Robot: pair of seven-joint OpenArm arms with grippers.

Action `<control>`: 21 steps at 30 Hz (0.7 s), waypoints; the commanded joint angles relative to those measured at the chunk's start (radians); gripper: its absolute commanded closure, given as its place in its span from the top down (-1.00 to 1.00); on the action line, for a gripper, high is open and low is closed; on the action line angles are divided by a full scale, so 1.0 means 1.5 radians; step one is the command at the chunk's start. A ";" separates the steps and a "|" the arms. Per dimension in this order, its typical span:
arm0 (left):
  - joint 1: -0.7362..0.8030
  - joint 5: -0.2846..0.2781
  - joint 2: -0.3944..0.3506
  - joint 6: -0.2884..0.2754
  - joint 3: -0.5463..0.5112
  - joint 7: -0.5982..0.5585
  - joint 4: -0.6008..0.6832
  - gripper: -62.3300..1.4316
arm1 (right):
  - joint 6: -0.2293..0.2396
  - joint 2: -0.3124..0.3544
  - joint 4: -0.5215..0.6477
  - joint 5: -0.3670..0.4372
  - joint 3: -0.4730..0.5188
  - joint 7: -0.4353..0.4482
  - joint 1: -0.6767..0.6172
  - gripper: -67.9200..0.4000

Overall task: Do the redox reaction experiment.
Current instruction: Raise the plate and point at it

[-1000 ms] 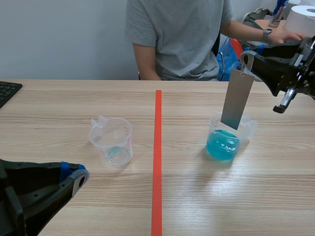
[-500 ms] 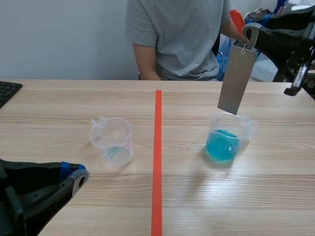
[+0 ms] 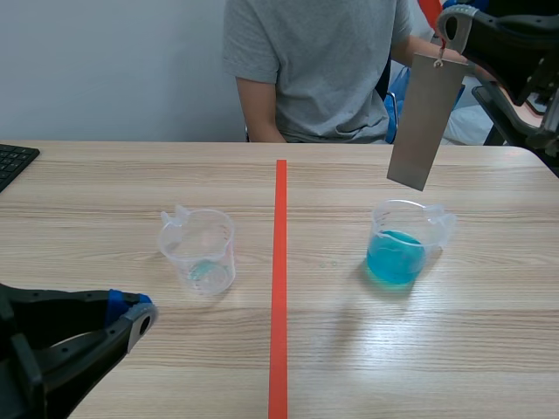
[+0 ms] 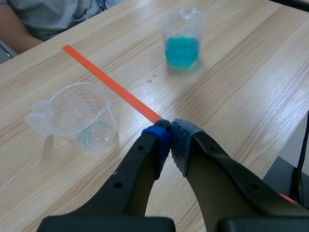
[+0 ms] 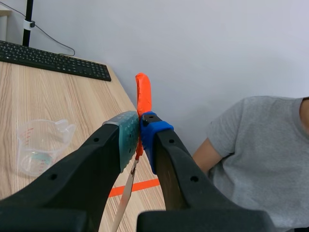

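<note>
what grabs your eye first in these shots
A grey plate dangles from the right gripper, held clear above a beaker of bright blue liquid that stands right of the red tape line. Left of the line stands a nearly empty clear beaker, and a person in a grey shirt sits opposite.

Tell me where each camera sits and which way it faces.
Scene view: between the arms, facing across the table to a person; left hand low, right hand raised with the metal strip.
Left wrist view: over the shut left hand, looking down at the clear beaker and blue beaker.
Right wrist view: behind the right hand pinching the orange tab, facing wall and person.
Shared: the clear beaker, in all three.
</note>
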 commanded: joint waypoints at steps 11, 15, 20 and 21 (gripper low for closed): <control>-0.038 -0.005 -0.022 0.007 0.002 -0.009 -0.064 -0.83 | 0.004 0.011 0.009 0.012 0.014 0.007 0.019 -0.96; -0.078 -0.005 -0.023 0.007 0.002 -0.016 -0.115 -0.83 | 0.004 0.011 0.009 0.013 0.014 0.007 0.019 -0.96; -0.143 -0.005 -0.022 0.007 0.016 -0.020 -0.149 -0.83 | 0.004 0.011 0.009 0.015 0.014 0.007 0.019 -0.96; -0.158 -0.004 -0.022 0.007 0.024 -0.020 -0.155 -0.83 | 0.004 0.011 0.009 0.015 0.014 0.007 0.019 -0.96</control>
